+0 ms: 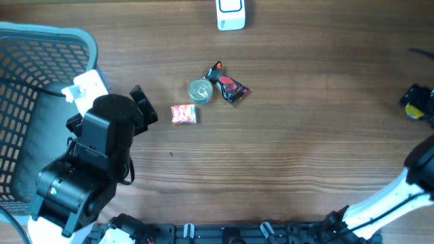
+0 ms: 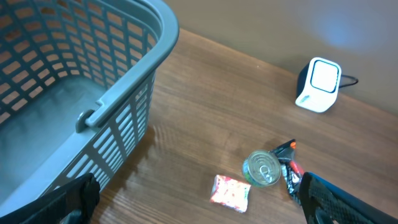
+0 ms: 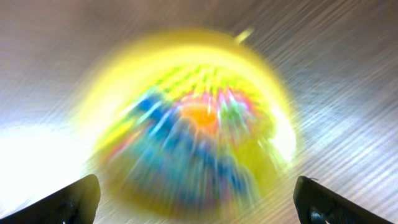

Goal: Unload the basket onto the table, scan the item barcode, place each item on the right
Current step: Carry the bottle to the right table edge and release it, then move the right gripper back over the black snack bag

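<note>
— Where's the item?
— The yellow item (image 3: 193,118), blurred, lies on the worktop directly beneath my right claw (image 3: 198,199), which is spread wide and grips nothing.
— Why there?
— Unscanned, I reckon: the scanner (image 1: 230,14) stands well off to the claw's left.

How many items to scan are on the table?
4: can; pink packet beside it on the left; dark wrapper on its right; yellow item at the right edge, partly hidden.

You'll see the yellow item (image 3: 193,124) as one smeared blur on the right wrist view; overhead, the scanner (image 1: 230,17) and basket (image 1: 68,41) are cut off by the frame.
</note>
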### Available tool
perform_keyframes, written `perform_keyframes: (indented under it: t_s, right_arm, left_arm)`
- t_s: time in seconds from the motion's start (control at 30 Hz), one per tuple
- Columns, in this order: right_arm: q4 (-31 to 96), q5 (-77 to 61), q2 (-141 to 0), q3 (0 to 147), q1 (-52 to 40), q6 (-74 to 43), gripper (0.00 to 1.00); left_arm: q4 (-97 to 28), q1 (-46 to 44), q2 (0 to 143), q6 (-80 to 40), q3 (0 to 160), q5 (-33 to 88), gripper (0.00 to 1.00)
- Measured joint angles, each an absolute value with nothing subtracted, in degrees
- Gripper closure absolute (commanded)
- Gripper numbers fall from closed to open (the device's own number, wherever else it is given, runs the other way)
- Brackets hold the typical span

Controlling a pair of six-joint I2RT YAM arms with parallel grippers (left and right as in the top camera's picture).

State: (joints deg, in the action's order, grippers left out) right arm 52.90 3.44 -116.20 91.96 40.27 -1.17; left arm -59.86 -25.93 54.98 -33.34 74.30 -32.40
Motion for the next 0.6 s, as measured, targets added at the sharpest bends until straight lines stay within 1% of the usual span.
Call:
perform_keyframes:
  t_s: [0.2,0.3,0.4,0.5,0.6]
  right_arm:
    - [55.1,2.0,-98.2,92.0,39.8,-3.7,0.00]
    - [57.8,-1.3,-90.6,92.1,39.9,-5.4,0.00]
    - [62.2,-11.6,-84.4,92.2,39.8,-6.3,0.00]
    - [63.1,-25.4,-80.7,92.2,39.2,-6.7,0.00]
    - [63.9,-31.5,-80.1,92.2,36.0,-6.9,0.00]
  left_arm:
    - [-59.8,-25.9,55.0,-33.3,74.3,-32.4,0.00]
    - [-59.8,-25.9,54.8,-33.3,74.3,-32.4,0.00]
    - [-60.0,-25.9,54.2,-33.3,74.3,-32.5,0.00]
    - [-60.9,-25.9,52.3,-33.4,74.3,-33.1,0.00]
    - [-62.5,-25.9,49.3,-33.3,74.3,-34.4,0.00]
